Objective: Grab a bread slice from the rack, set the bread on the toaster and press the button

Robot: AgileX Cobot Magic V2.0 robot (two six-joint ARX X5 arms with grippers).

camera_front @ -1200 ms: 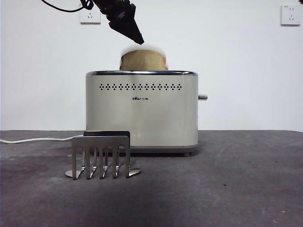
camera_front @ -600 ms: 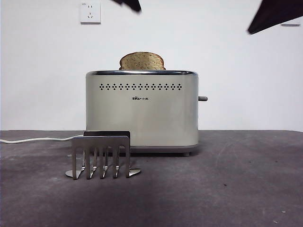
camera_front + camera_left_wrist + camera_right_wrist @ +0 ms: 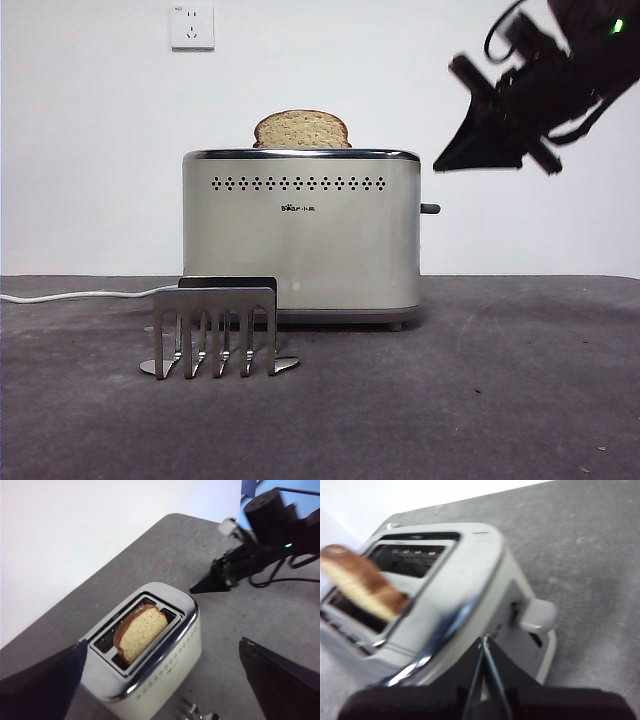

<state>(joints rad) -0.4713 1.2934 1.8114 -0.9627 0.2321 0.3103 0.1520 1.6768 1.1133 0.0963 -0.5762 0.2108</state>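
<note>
The slice of bread point(image 3: 300, 130) stands upright in a slot of the cream toaster point(image 3: 300, 235), its domed top above the chrome rim. In the left wrist view the bread point(image 3: 141, 632) sits in the slot and my left gripper point(image 3: 162, 645) hangs open high above the toaster point(image 3: 165, 665), holding nothing. My right gripper point(image 3: 442, 163) is shut and empty, slanting down from the upper right, its tip just above the grey button point(image 3: 430, 208). In the right wrist view the shut tip point(image 3: 483, 642) is close beside the button point(image 3: 537, 616). The steel rack point(image 3: 215, 330) holds no bread.
A white cord point(image 3: 80, 295) runs left from the toaster along the dark table point(image 3: 500, 400). A white wall socket point(image 3: 191, 27) is on the back wall. The rack stands directly in front of the toaster's left half.
The left gripper has let go of the bread and risen out of the front view. The right arm has come down from the top right corner toward the toaster's button side.
</note>
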